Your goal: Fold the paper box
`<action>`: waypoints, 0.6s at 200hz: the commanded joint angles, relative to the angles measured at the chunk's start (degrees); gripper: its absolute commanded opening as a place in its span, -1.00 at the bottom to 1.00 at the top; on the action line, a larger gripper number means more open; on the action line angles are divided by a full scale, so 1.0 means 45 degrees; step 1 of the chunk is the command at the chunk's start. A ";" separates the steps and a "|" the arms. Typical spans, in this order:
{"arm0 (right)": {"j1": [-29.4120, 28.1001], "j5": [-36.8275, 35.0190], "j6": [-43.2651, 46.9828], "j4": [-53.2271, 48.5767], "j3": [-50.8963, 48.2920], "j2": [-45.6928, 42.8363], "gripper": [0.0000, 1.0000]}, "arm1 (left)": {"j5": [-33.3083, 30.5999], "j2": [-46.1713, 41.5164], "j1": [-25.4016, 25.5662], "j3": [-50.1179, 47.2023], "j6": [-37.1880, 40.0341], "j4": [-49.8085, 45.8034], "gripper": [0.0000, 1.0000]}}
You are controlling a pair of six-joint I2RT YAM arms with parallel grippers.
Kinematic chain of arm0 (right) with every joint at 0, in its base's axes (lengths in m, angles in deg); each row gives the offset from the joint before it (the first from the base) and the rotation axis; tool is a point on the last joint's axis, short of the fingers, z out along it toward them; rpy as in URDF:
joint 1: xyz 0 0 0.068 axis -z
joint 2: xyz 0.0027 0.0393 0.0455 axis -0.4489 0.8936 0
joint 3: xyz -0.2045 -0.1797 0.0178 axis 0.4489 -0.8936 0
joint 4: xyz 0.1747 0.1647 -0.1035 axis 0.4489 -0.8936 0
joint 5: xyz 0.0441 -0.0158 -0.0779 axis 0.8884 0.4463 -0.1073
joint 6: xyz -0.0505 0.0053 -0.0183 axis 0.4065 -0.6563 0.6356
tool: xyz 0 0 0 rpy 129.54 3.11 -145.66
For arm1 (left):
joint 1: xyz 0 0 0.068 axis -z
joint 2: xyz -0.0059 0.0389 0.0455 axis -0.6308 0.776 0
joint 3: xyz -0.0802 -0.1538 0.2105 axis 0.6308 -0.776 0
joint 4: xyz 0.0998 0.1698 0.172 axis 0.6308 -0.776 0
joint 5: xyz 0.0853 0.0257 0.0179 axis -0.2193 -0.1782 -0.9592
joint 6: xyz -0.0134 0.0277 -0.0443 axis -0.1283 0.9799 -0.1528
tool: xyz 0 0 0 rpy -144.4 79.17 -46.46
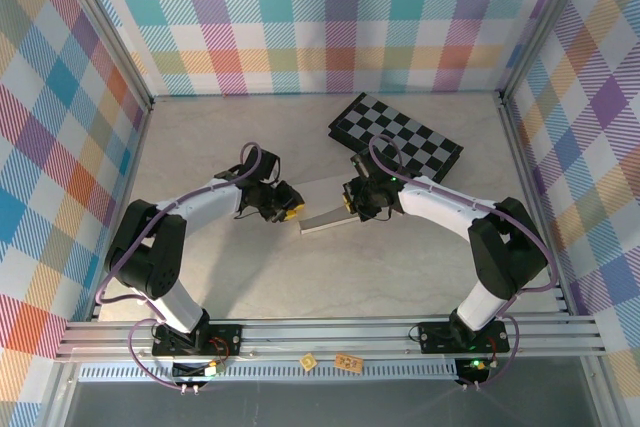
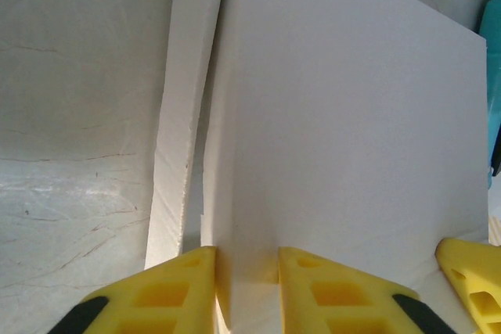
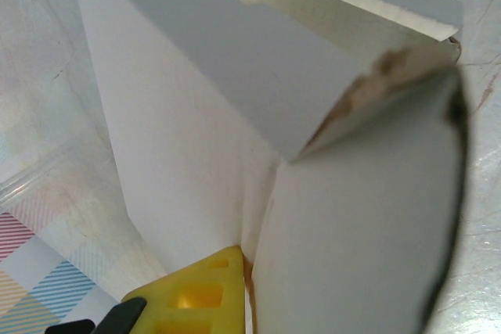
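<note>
Your paper box (image 1: 325,209) lies at the centre of the table (image 1: 250,277), between both grippers and just below-left of the checkered board (image 1: 395,137). Your left gripper (image 1: 284,211) straddles a raised fold, with a yellow finger (image 2: 176,291) on either side; you cannot tell whether they clamp it. Your right gripper (image 1: 352,201) pinches the box's right-hand flap, its visible fingertip (image 3: 196,295) pressed against the card.

Bright even light, soft shadows, blurry close-ups
</note>
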 commanded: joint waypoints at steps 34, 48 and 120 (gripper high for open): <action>-0.0100 0.0699 0.0092 -0.1069 -0.0195 0.0191 -0.79 | -0.0222 -0.0089 0.0203 0.0001 0.0593 -0.0456 -0.69; -0.0105 0.0736 0.0124 -0.1067 -0.0376 0.0153 -0.78 | -0.0325 -0.0064 0.0203 -0.0123 0.0873 -0.0670 -0.69; 0.0460 0.0411 0.4165 -0.4500 0.1506 -0.1011 0.11 | -0.0872 0.0278 0.0164 0.0037 0.2547 -0.1845 -0.77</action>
